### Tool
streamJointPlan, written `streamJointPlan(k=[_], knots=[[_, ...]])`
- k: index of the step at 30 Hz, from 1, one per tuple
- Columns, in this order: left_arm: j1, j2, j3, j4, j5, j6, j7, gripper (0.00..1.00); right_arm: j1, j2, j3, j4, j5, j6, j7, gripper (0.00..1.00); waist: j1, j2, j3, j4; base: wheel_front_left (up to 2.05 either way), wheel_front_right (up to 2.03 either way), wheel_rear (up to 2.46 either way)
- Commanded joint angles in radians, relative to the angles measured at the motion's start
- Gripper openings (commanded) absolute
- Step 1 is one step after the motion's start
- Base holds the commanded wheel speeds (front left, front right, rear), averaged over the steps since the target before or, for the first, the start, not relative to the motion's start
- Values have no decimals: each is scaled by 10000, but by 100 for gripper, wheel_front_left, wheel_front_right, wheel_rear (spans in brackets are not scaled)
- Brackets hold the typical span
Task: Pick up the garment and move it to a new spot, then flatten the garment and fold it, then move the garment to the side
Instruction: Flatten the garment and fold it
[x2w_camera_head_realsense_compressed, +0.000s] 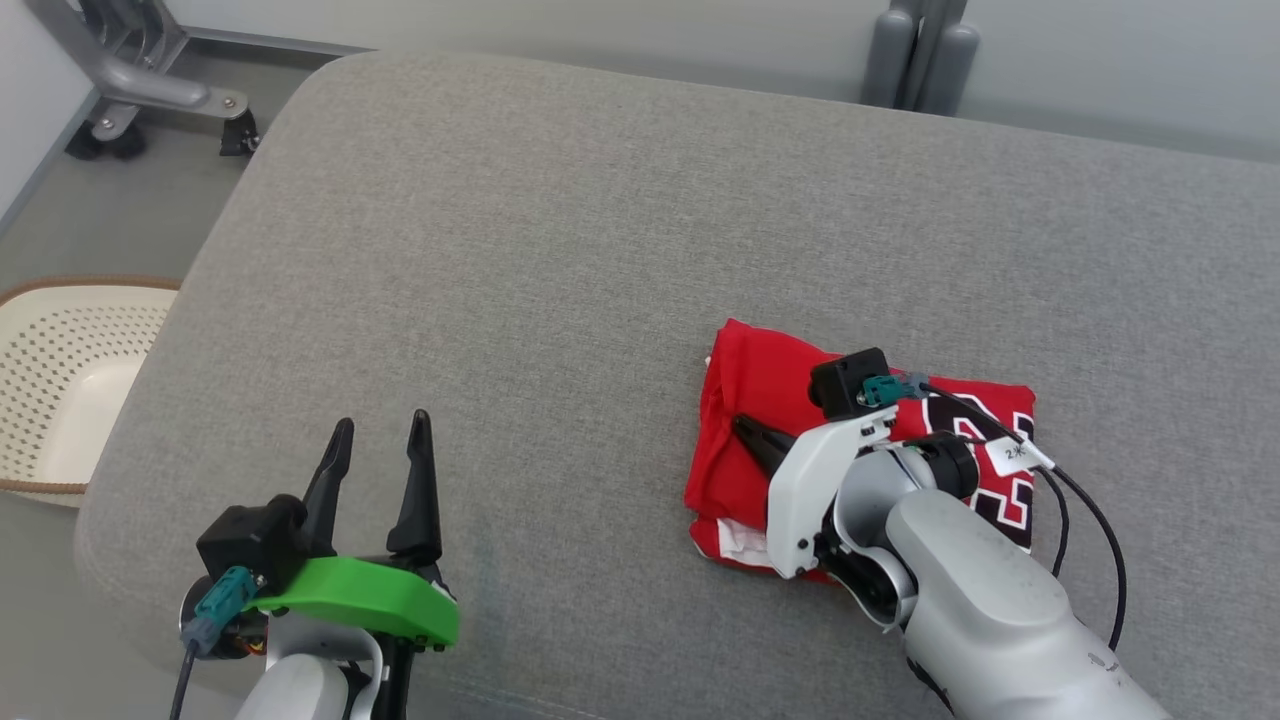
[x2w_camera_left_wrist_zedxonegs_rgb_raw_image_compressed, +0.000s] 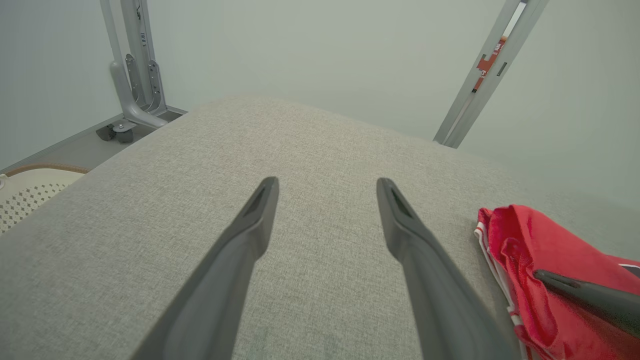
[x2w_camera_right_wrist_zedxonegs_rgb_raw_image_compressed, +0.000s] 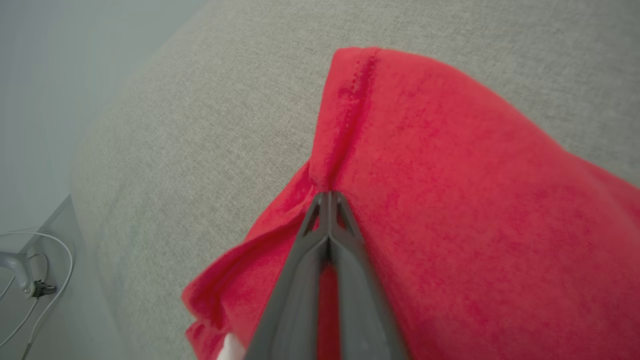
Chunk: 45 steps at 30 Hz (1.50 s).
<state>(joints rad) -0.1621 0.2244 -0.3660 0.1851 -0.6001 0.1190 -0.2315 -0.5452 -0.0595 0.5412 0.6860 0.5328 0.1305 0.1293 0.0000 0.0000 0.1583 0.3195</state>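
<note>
At the near edge of the grey padded bench (x2w_camera_head_realsense_compressed: 550, 250), the left claw (x2w_camera_head_realsense_compressed: 382, 420) hovers with its two dark fingers spread wide, gripping nothing. In the left wrist view, bare grey fabric lies between and beyond the fingertips of this claw (x2w_camera_left_wrist_zedxonegs_rgb_raw_image_compressed: 327, 182).

To the right of the left claw, and well apart from it, the red garment (x2w_camera_head_realsense_compressed: 770, 375) lies folded into a rough rectangle on the bench, with white trim and dark lettering showing. The right claw (x2w_camera_head_realsense_compressed: 742, 422) rests on it, clenched. Seen from the right wrist, its fingertips (x2w_camera_right_wrist_zedxonegs_rgb_raw_image_compressed: 327, 195) meet on a puckered ridge of red cloth (x2w_camera_right_wrist_zedxonegs_rgb_raw_image_compressed: 450, 200) near the garment's left edge.

Left of the left claw, off the bench, stands a cream perforated basket (x2w_camera_head_realsense_compressed: 60, 330). Farther off, a grey metal frame (x2w_camera_head_realsense_compressed: 150, 80) stands on the floor.
</note>
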Motion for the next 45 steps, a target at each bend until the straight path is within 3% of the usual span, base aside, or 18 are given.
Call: streamJointPlan(k=[1, 10, 14, 18, 21, 22, 23, 24, 25, 34, 41, 45], knots=[[-111, -59, -12, 52, -18, -49, -73, 100, -239, 4, -27, 258, -50, 4, -82, 0, 0, 0, 90, 386, 0, 0, 0], [-173, -233, -74, 324, 10, -121, -178, 100, -910, 76, 606, 1054, 528, 2, -256, 0, 0, 0, 47, 621, 0, 0, 0], [-116, -216, -50, 385, -4, -168, -214, 100, -1034, 58, 1010, 864, 1045, 2, -558, 0, 0, 0, -85, 365, 0, 0, 0], [-198, -183, -119, 416, 98, -214, -241, 100, -1285, 67, 837, 884, 1123, 2, -1533, 0, 0, 0, -337, -172, 0, 0, 0], [-266, -185, -152, 421, 140, -223, -258, 100, -1317, 46, 564, 923, 1001, 2, -2179, 22, 0, 0, -518, -535, 0, 0, 0], [-264, -214, -173, 429, 138, -242, -240, 100, -1269, -5, 402, 934, 897, 2, -2494, 40, 0, 0, -584, -670, 0, 0, 0], [-250, -248, -176, 437, 115, -255, -246, 100, -1203, -78, 269, 960, 811, 2, -2734, 48, 0, 0, -635, -773, 0, 0, 0], [-241, -297, -164, 448, 60, -272, -258, 100, -1087, -169, 90, 1004, 674, 2, -3038, 87, 0, 0, -693, -914, 0, 0, 0], [-235, -316, -145, 478, 44, -274, -259, 100, -977, -207, -63, 1042, 583, 2, -3221, 99, 0, 0, -738, -1032, 0, 0, 0], [85, -427, 82, 789, 261, -304, -337, 100, 634, -568, -2361, 266, -560, 2, -3944, 100, 0, 0, -1057, -2027, 0, 0, 0], [527, -573, 575, 666, 655, -444, -333, 100, 2726, -324, -4360, -2197, -2135, 2, -3939, 100, 0, 0, -1314, -2446, 0, 0, 0], [861, -662, 879, 643, 977, -519, -336, 100, 3762, -101, -4936, -3355, -2646, 2, -3941, 100, 0, 0, -1465, -2585, 0, 0, 0]])
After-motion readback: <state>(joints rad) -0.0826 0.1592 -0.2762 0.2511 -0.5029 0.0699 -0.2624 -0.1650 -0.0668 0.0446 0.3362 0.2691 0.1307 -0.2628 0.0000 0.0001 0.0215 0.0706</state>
